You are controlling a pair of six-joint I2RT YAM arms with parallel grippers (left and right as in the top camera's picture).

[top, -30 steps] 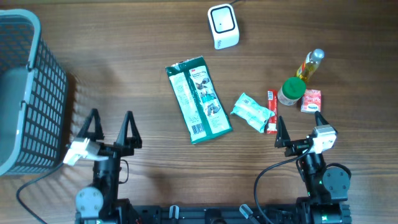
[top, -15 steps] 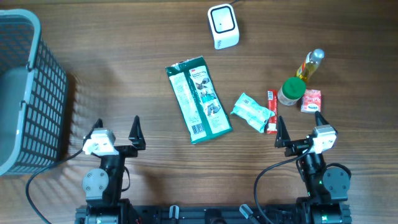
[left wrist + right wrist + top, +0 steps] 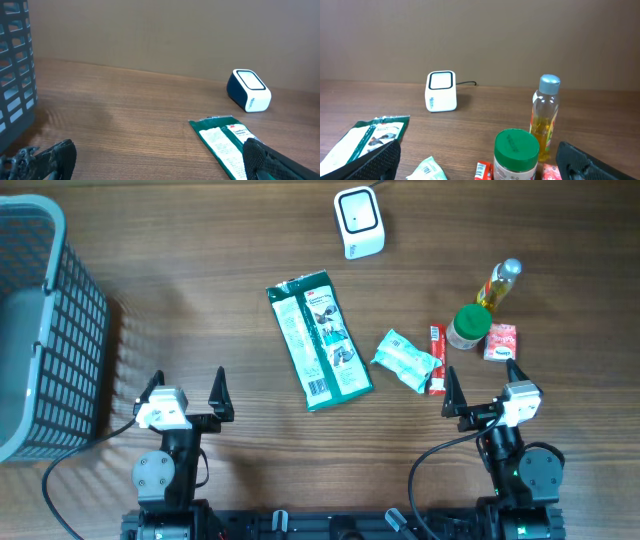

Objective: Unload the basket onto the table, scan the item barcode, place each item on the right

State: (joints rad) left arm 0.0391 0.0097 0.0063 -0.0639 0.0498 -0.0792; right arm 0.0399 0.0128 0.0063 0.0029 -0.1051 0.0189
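The white barcode scanner (image 3: pixel 358 222) stands at the far middle of the table, also seen in the left wrist view (image 3: pixel 248 90) and the right wrist view (image 3: pixel 441 91). Items lie between it and the arms. A long green packet (image 3: pixel 320 340) lies flat at centre, back side up. To its right is a small mint-green packet (image 3: pixel 405 360) with a barcode showing (image 3: pixel 427 170). My left gripper (image 3: pixel 187 385) is open and holds nothing, near the front edge, left of the green packet (image 3: pixel 225 142). My right gripper (image 3: pixel 481 375) is open and holds nothing, just in front of the jar.
A grey mesh basket (image 3: pixel 40 330) fills the left side. At the right are a red stick packet (image 3: pixel 436 360), a green-lidded jar (image 3: pixel 468 326), an oil bottle (image 3: pixel 498 284) and a red sachet (image 3: pixel 501 342), close together.
My left arm shifted a little to the right and turned its wrist, then stopped. The right arm and all items have stayed put.
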